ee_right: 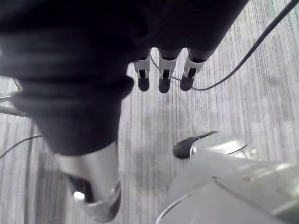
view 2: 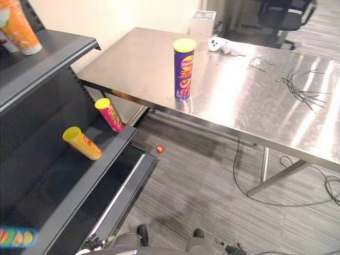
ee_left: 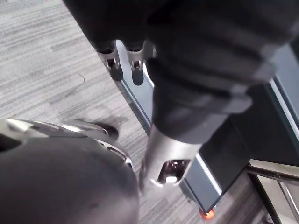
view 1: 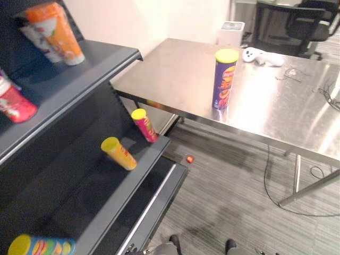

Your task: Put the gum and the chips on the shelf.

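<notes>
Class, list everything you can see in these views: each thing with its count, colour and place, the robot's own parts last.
chip can: one, purple, yellow lid, upright on the table
table: one, steel, right of the shelf
shelf: one, dark grey, left
pink can: one, yellow lid, middle shelf
yellow can: one, middle shelf
multicoloured can: one, middle shelf
orange-and-white containers: two, top shelf
red can: one, top shelf
controller: one, white, table's far end
box: one, white, beyond the table
office chairs: two, black, beyond the table
wires: bunch, black, table's right part
small red object: one, floor by the shelf
left hand: open, above floor
right hand: open, above floor
</notes>
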Controlling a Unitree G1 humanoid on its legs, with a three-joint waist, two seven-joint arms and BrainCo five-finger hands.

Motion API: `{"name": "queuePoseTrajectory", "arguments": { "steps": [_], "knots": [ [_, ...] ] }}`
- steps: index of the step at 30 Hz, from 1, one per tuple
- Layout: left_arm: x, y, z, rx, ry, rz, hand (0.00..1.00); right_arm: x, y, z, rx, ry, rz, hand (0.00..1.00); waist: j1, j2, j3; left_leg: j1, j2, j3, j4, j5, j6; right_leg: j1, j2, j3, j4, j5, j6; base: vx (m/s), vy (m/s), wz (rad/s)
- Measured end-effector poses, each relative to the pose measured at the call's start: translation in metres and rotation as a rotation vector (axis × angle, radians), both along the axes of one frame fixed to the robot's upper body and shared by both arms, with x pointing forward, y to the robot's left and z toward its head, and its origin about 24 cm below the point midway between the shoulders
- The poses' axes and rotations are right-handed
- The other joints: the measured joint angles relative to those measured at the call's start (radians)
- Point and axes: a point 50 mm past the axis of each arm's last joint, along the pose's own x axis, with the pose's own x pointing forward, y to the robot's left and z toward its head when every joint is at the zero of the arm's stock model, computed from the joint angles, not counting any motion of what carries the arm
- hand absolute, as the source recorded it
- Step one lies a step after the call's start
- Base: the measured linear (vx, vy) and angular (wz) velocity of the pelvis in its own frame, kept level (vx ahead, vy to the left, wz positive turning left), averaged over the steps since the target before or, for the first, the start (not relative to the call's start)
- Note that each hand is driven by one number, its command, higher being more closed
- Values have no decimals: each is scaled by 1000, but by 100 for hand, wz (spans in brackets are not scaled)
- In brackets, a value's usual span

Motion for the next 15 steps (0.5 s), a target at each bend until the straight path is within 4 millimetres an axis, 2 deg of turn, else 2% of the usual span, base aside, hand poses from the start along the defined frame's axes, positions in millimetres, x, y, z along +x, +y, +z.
{"name": "queuePoseTrajectory", "arguments": {
  "steps": [2,3,6,10,13,15],
  "knots": [
    [2,8,2,27,-10,5,0,-4,11,-2,21,-1,1,0,1,-42,-4,22,-36,39,0,-14,29,18,-44,2,-3,9,9,198,207,-23],
    [1,9,2,36,-4,8,0,-6,13,-2,19,-5,-1,0,6,-46,-7,45,-55,55,-7,-20,39,25,-62,-1,-2,9,9,205,213,-21],
    [-1,7,1,45,14,-7,0,-3,12,0,5,-29,-9,0,14,-52,-22,97,-88,81,-46,-24,47,42,-89,0,-9,17,19,165,156,-29],
    [-7,6,-1,46,44,-24,0,-5,11,-1,15,-39,-94,0,14,-50,-45,129,-101,80,-77,-23,47,54,-90,0,-29,22,26,123,57,-14],
    [-9,7,-2,56,60,-47,0,3,-2,4,1,-92,-219,0,14,-52,-57,142,-96,81,-103,-23,47,54,-80,2,-48,27,29,56,-20,-17],
    [-11,9,-2,56,69,-34,0,11,-18,11,-37,-154,-310,0,14,-56,-62,148,-94,83,-117,-23,47,54,-74,4,-56,31,29,0,-25,-15]
  ]
}}
